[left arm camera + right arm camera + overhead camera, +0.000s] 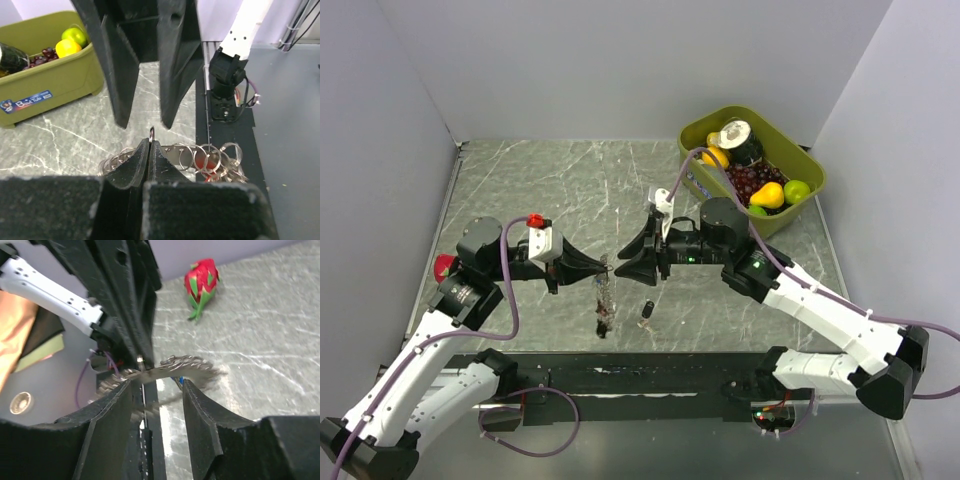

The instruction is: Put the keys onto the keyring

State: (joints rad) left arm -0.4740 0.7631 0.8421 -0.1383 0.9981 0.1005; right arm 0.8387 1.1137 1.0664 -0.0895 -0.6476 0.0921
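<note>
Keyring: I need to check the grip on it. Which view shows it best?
Left wrist: the keyring sits sharp and close, pinched in the left gripper. Right wrist shows it blurred; top external shows only a tiny dangling cluster.

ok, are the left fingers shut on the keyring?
Yes, the left fingers are pressed together on the keyring, whose coils stick out on either side.
</note>
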